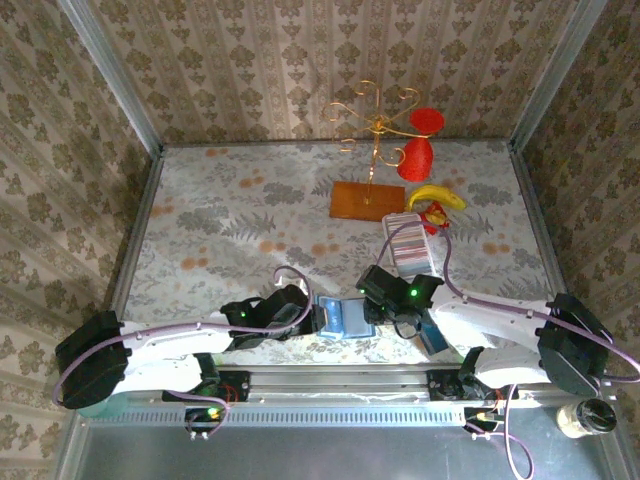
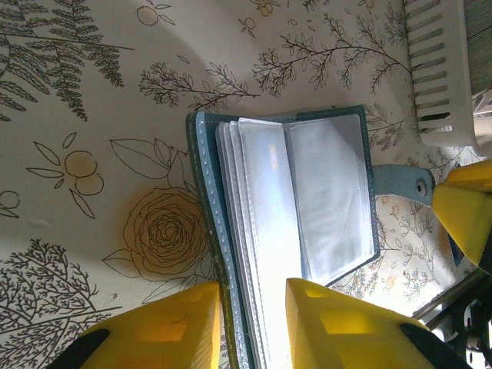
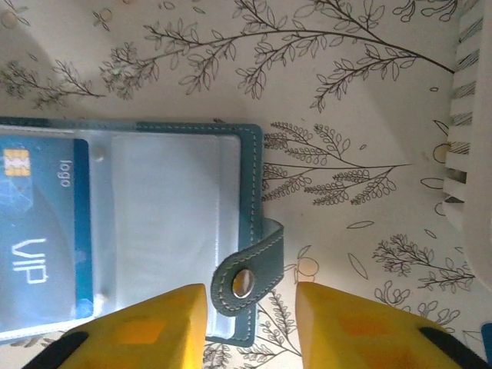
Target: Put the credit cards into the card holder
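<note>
The teal-blue folding card holder (image 1: 340,318) lies open crosswise, left fingers (image 2: 165,334) parted around its pages (image 2: 261,231), right fingers (image 3: 154,330) parted astride its snap tab (image 3: 246,273).

Left and middle of the table (image 1: 220,210) are bare, wide free passage. Back right is crowded: orange-brown board (image 1: 352,200) with gold wire stand (image 1: 378,125), red pieces (image 1: 417,158), banana (image 1: 437,196), white tray (image 1: 412,245) near the right gripper (image 3: 250,296). Near centre is blocked by the open card holder (image 1: 340,318). The left gripper (image 2: 254,296) jaws stand apart around its left cover; the right jaws stand apart around the tab (image 3: 244,280). Blue card (image 1: 437,335) beside the right arm.
</note>
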